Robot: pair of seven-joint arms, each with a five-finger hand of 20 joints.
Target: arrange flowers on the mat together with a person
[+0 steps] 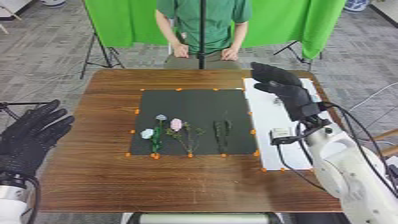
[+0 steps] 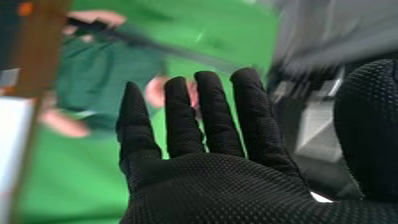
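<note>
My right hand [image 1: 281,86] is over the upper part of the white sheet, right of the dark mat [image 1: 197,100] in the head view. In the right wrist view the right hand [image 2: 209,185] has straight fingers and holds nothing. My left hand [image 1: 34,135] is open past the table's left edge. On the mat's lower left lie a white flower [image 1: 147,133] and a small lilac flower [image 1: 161,117], with green stems. Beside them is a pink flower [image 1: 176,124] on a thin leafy stem. Farther right on the mat lie two dark green stems [image 1: 222,135].
A white sheet [image 1: 274,120] lies on the table's right side, under my right arm. Orange markers [image 1: 253,131] line the mat. Brown tabletop [image 1: 178,185] stretches in front of the mat.
</note>
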